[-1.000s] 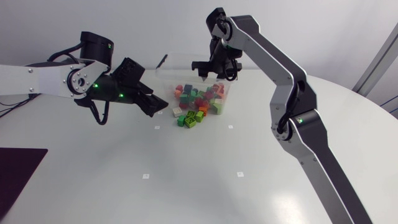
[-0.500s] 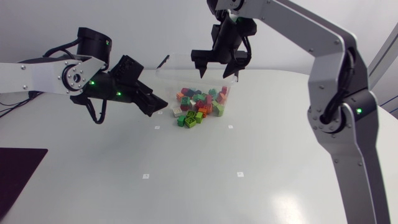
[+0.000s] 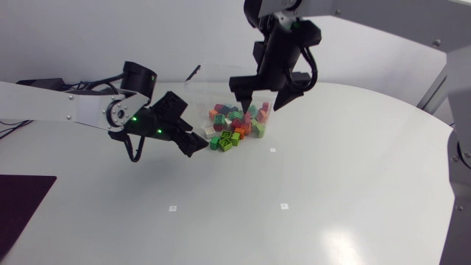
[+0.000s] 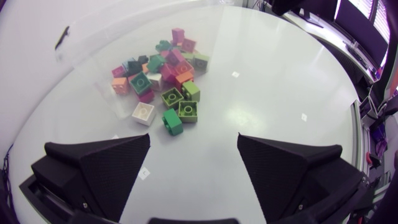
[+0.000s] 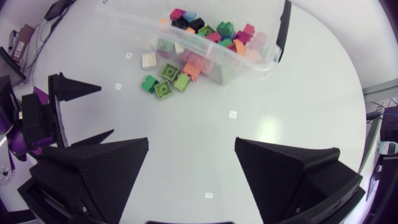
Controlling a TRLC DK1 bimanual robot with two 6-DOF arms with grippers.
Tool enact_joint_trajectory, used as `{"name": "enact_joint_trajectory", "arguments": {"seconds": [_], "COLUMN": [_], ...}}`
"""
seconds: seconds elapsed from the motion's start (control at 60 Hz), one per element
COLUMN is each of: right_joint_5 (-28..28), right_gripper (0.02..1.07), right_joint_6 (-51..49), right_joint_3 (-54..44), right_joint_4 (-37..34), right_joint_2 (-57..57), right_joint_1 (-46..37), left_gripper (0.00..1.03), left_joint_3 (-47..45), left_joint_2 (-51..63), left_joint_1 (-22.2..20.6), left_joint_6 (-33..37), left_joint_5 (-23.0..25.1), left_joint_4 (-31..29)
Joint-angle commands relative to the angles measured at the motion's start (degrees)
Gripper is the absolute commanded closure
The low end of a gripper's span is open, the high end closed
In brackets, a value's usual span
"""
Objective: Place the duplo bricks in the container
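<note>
Two shifts over last sec. Brought left gripper [image 3: 194, 143] in low toward loose bricks [image 4: 180, 111] lying just outside container [image 5: 134, 23]; now near white brick [image 4: 143, 112], jaws spread wide, nothing held. Raised and turned right gripper [image 3: 259, 103] above container, also wide open, empty. Prob. means next pick set up on L side, R side going for loose bricks too; approx. five strays left on table [image 3: 331, 184], rest piled inside. Hard to make out: clear walls nearly invisible from left wrist view, so no telling in vs out for edge bricks. From head view, far part of container blocked by right gripper.
</note>
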Motion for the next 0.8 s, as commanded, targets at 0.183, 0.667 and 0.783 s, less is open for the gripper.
{"name": "enact_joint_trajectory", "arguments": {"seconds": [0.183, 0.667, 0.783], "right_joint_5": [1.71, 1.27, 0.65], "right_gripper": [0.07, 0.07, 0.07], "right_joint_6": [0.41, 0.32, 0.41], "right_joint_3": [-18.53, -32.59, -35.22], "right_joint_4": [11.35, 23.57, 25.67], "right_joint_2": [-5.43, -7.19, -7.28], "right_joint_1": [0.52, -0.89, -0.8], "left_gripper": [0.06, 0.12, 0.17], "left_joint_3": [3.23, 9.39, 10.44], "left_joint_2": [10.89, 21.0, 21.79], "left_joint_1": [-1.95, -4.32, -5.02], "left_joint_6": [0.54, -9.92, -11.24], "left_joint_5": [-3.03, -13.14, -14.28], "left_joint_4": [4.13, 13.53, 13.62]}}
